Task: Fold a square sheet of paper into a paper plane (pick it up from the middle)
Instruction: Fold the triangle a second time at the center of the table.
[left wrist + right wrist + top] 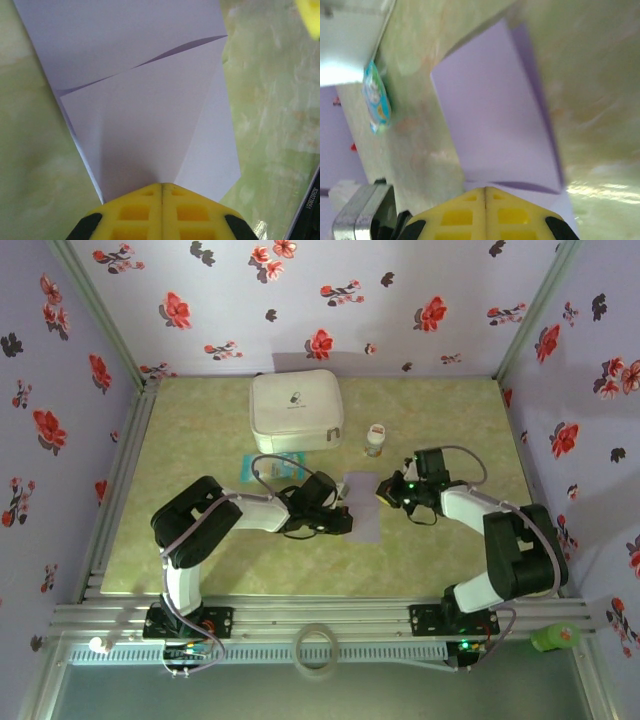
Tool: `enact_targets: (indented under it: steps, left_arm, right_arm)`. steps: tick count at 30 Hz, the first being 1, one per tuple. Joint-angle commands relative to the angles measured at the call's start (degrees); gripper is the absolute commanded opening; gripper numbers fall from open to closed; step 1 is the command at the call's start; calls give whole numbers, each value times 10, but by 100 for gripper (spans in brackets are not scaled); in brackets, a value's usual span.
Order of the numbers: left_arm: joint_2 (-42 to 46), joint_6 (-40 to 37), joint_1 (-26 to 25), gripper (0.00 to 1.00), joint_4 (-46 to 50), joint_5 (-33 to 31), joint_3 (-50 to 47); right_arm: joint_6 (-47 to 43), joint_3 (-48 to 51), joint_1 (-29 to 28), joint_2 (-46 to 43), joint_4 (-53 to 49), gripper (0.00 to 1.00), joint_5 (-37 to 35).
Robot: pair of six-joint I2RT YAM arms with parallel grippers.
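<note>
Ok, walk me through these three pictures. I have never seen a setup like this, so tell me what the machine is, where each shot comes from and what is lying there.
The machine is two robot arms bolted at the near edge of a table. The wide picture looks down from above and behind them. The other two pictures come from small cameras on the wrists. The yellow wedge at the bottom is the left gripper in one and the right gripper in the other.

On the table are a partly folded lavender sheet of paper, a white zip case, a small bottle and a teal printed packet.

Both grippers are shut, with their tips at the paper. I cannot tell whether they are pinching it or only pressing on it.
</note>
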State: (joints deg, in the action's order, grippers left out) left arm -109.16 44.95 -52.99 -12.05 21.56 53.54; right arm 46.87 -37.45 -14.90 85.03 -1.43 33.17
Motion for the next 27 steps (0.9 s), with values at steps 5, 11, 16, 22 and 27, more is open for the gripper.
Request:
enact_targets:
  steps: [5,11,16,22,27]
  left_arm:
    - [-9,16,-14,0,44,-17,-16]
    - [-7,16,-13,0,46,-22,-9]
    - [-1,16,-13,0,41,-22,-11]
    - [31,-3,-13,0,55,-22,24]
    - [20,-12,-13,0,80,1,75]
  right_arm:
    - [-5,2,-20,51,5,0,14]
    - [-16,5,-18,75,-23,0,-11]
    - [-39,18,-14,81,-43,0,-46]
    - [-47,32,-1,96,-27,0,-35]
    - [-48,30,2,91,-29,0,-33]
